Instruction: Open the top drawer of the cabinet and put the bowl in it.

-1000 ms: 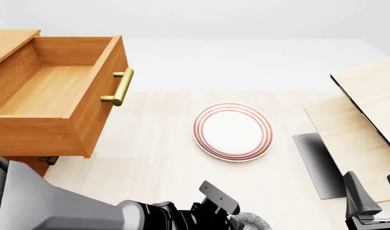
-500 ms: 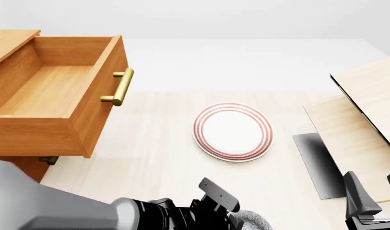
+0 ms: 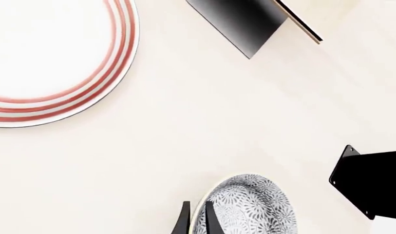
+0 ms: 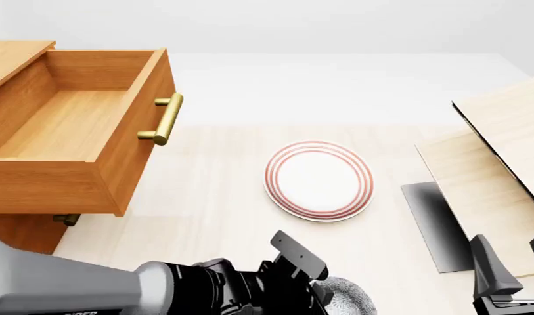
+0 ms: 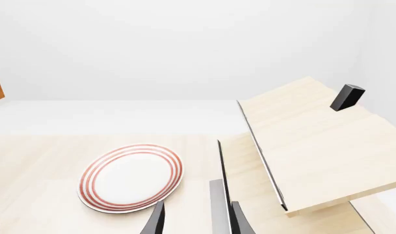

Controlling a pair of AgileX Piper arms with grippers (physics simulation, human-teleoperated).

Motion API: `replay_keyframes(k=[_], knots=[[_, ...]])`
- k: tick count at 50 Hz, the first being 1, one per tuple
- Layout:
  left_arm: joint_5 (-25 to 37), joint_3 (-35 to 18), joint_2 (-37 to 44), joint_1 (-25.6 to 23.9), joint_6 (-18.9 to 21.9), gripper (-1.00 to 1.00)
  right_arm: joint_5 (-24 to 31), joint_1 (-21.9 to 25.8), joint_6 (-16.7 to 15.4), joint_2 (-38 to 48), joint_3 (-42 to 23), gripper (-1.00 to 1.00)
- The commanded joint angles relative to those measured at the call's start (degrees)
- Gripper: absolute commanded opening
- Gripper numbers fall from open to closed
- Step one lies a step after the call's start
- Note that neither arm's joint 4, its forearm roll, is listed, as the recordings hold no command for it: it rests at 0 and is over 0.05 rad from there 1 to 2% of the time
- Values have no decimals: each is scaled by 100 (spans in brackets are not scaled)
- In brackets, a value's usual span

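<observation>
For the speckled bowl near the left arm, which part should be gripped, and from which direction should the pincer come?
Probably the rim, from straight above. The bowl stands upright with its mouth open upward, so one finger can go inside and one outside the thin wall. In the left wrist view the left pincer already straddles the rim that way.

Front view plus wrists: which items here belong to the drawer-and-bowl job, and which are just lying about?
Part of the job:
- top drawer, already pulled open
- cabinet
- bowl, speckled, at the left gripper

Just lying about:
- plate, white with red rings
- pale wood panels on the right
</observation>
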Motion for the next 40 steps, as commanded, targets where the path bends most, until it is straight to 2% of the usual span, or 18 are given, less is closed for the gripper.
replay_keyframes(k=[1, 17, 22, 24, 26, 40], knots=[[152, -16, -257, 67, 123, -100, -2, -2, -8, -6, 3, 100], [516, -130, -643, 198, 219, -100, -2, -1, -2, -6, 4, 100], [731, -171, -854, 315, 333, -100, -2, -2, -2, -5, 4, 100], [804, -170, -931, 409, 526, -100, -2, -2, -4, -6, 4, 100], [830, -231, -918, 344, 436, -100, -2, -1, -7, -7, 3, 100], [1186, -454, -1104, 445, 521, -100, -2, -1, -4, -7, 4, 100]])
